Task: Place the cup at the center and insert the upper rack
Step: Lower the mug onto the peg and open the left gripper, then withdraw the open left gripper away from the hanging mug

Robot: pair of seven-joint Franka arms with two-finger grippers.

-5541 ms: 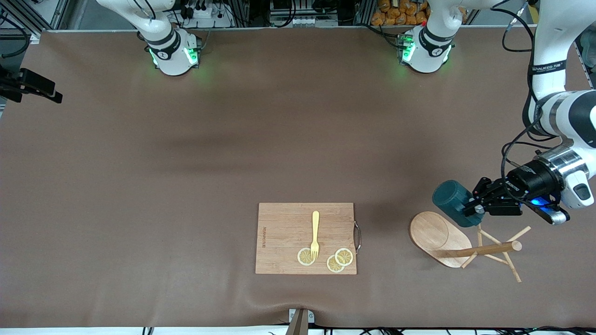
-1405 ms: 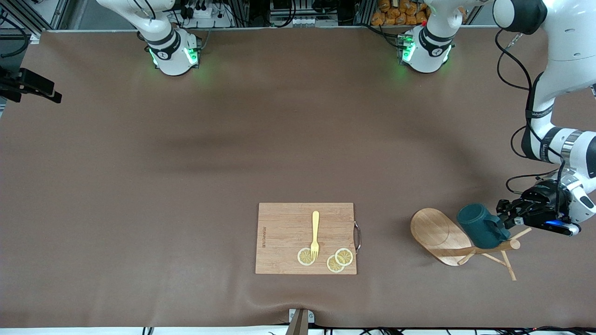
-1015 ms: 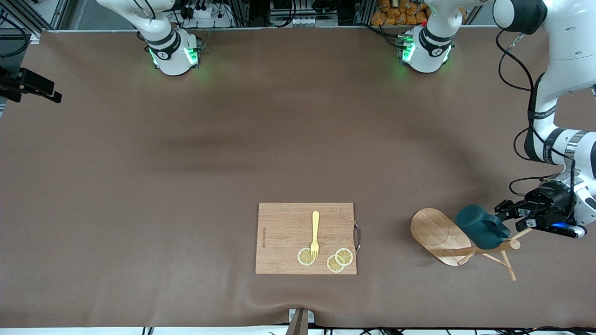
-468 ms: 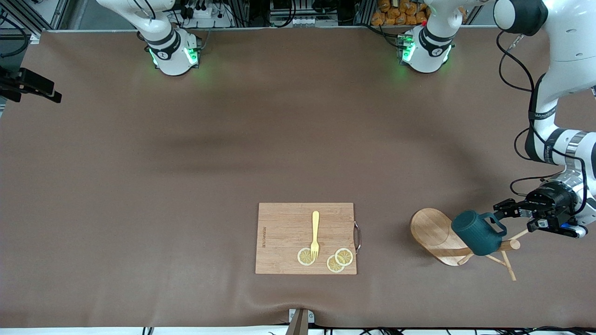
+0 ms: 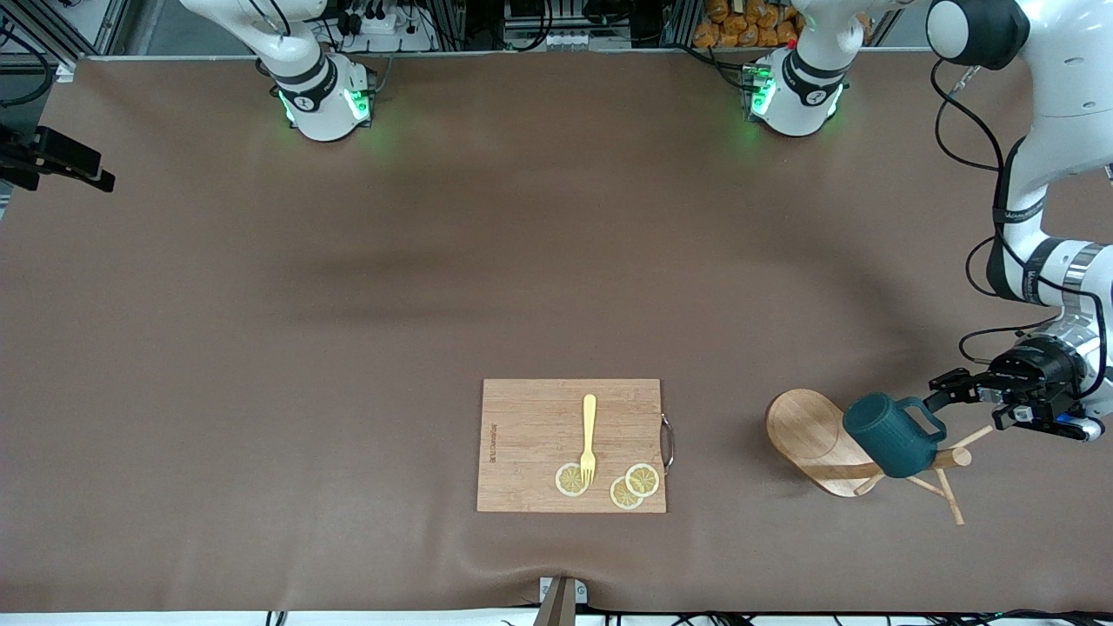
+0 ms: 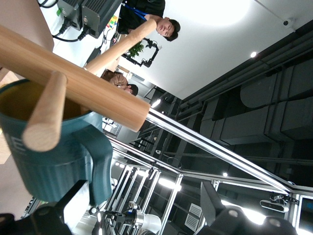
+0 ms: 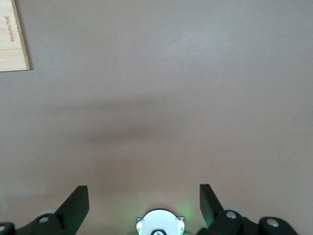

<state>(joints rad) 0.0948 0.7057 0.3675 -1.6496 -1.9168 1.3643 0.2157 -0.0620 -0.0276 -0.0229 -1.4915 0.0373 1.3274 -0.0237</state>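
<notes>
The cup [image 5: 889, 434] is a small dark teal ribbed mug with a loop handle, and the left wrist view catches its yellowish-tan inside [image 6: 29, 100]. It hangs tilted on the upper rack [image 5: 856, 452], a light wooden mug tree standing on the table [image 5: 261, 348] near the edge at the left arm's end, oval base lying flat, pole upright, thin pegs splayed toward that same edge. One peg [image 6: 44, 115] pokes into the cup's mouth, with the round pole [image 6: 73, 78] rising just beside it.

The left gripper [image 5: 956, 393] hangs just beside the cup's handle, jaws spread wide, holding nothing, apart from the mug. The right gripper [image 7: 144, 196] waits high over bare brown table, its jaws wide too and empty.

Toward the middle of the table's edge nearest the front camera lies a rectangular cutting board [image 5: 530, 426] with a metal handle, well apart from the rack. On it rest a yellow fork [image 5: 589, 437] and three lemon slices [image 5: 642, 479], the fork's tines touching one slice.
</notes>
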